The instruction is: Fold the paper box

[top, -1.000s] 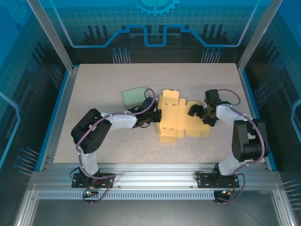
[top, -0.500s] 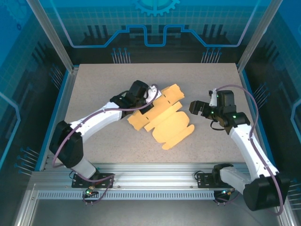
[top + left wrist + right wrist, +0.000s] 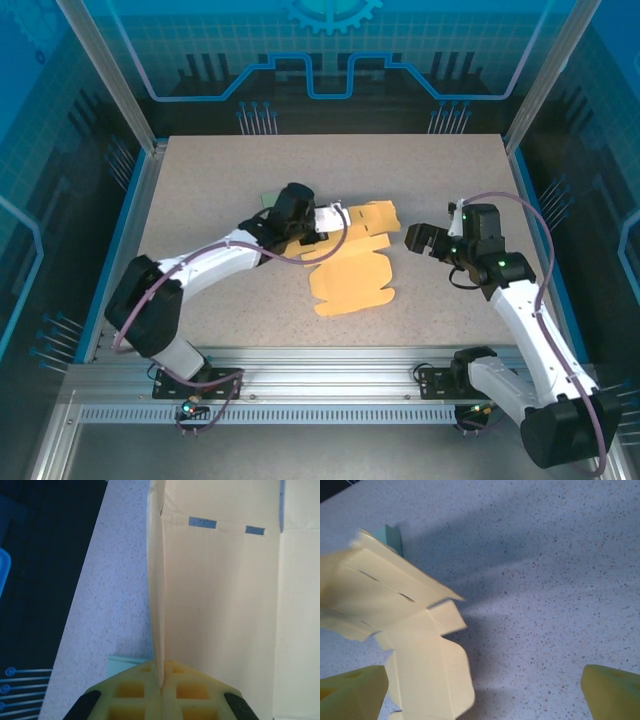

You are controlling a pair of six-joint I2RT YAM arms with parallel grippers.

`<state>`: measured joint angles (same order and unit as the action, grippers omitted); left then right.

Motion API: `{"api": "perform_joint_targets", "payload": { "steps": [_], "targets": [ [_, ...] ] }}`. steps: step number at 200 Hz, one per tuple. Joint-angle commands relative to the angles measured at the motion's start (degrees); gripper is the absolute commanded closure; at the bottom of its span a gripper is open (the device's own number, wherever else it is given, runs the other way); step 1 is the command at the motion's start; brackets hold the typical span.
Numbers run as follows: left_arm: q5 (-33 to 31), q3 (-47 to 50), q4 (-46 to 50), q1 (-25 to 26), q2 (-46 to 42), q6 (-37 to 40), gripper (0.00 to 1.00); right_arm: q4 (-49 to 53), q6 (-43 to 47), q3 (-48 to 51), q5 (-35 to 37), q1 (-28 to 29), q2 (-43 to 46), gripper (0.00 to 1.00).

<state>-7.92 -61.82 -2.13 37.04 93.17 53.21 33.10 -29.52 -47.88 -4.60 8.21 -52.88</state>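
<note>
Presently our left end effector [image 3: 161, 679] is clamped on a raised edge of the flat yellow paper box blank [image 3: 352, 272], tilting that panel off the speckled desk [image 3: 440, 170]. Our right end effector [image 3: 417, 238] hovers wide open and empty just beyond it, ready, we judge, to crease a flap.

1. The paper box [image 3: 350, 265] lies mid-table [image 3: 200, 170], between the two grippers.
2. The left gripper [image 3: 318, 222] sits at the box's rear left edge, which runs between its fingers.
3. The right gripper [image 3: 418, 238] stands right of the box, apart from it.
4. A small flat piece [image 3: 266, 200] lies behind the left arm, partly hidden.
</note>
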Motion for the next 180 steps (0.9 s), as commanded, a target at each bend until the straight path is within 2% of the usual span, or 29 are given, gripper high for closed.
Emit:
{"api": "perform_joint_targets", "payload": {
  "steps": [1, 47, 71, 77, 106, 132, 152, 180],
  "targets": [
    [-7.14, 1.32, -9.40, 2.48, 4.57, 4.62, 1.00, -3.04, -2.69, 0.74, -2.44, 0.78, 2.08, 0.00],
    [-8.78, 0.95, -12.38, 6.13, 8.68, 4.93, 1.00, -3.28, -5.93, -2.17, -7.75, 1.29, -3.15, 0.00],
    [-11.65, 2.00, -17.26, 7.84, 10.54, 7.30, 1.00, -8.59, -8.58, -4.39, -12.61, 2.35, -8.49, 0.16],
    [-12.45, 2.29, -18.65, 8.24, 11.11, 8.04, 1.00, -9.19, -8.85, -5.20, -13.11, 2.92, -9.84, 0.16],
    [-16.88, 3.06, -24.42, 9.54, 13.48, 11.53, 1.00, -5.36, -6.60, -14.34, -7.47, 7.04, -18.94, 0.15],
    [-18.59, 3.27, -26.48, 9.98, 13.90, 11.90, 1.00, -2.86, -6.46, -19.95, -5.80, 7.78, -25.88, 0.22],
    [-19.22, 3.46, -27.46, 10.16, 13.80, 11.91, 1.00, -2.21, -8.01, -21.29, -6.07, 7.79, -29.38, 0.29],
    [-20.07, 3.81, -29.42, 10.26, 13.89, 12.47, 1.00, -4.08, -10.24, -19.96, -7.43, 8.48, -31.43, 0.33]
  ]
}}
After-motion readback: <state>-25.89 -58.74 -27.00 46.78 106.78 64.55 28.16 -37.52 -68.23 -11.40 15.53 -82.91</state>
